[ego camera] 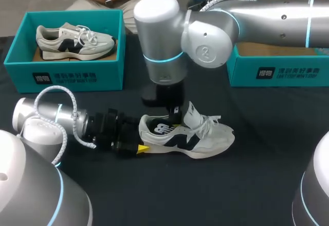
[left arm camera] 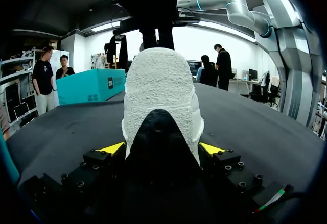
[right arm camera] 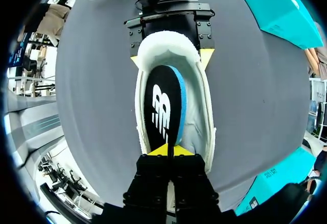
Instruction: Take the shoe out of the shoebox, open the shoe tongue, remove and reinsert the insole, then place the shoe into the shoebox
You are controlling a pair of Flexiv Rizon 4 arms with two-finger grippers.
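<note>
On the table (ego camera: 257,185), left claw (left arm camera: 161,148) clamps the shoe (ego camera: 205,138) at its heel, right claw (right arm camera: 170,150) pinches the insole (right arm camera: 162,106).

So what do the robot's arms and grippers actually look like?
The left arm and right arm are fat silver-grey tubes with rounded joints and thin glowing cyan rings. A white ribbed cable loops beside the left wrist. The left gripper and right gripper are boxy, black and bolted, with bright yellow wedge tips.
</note>
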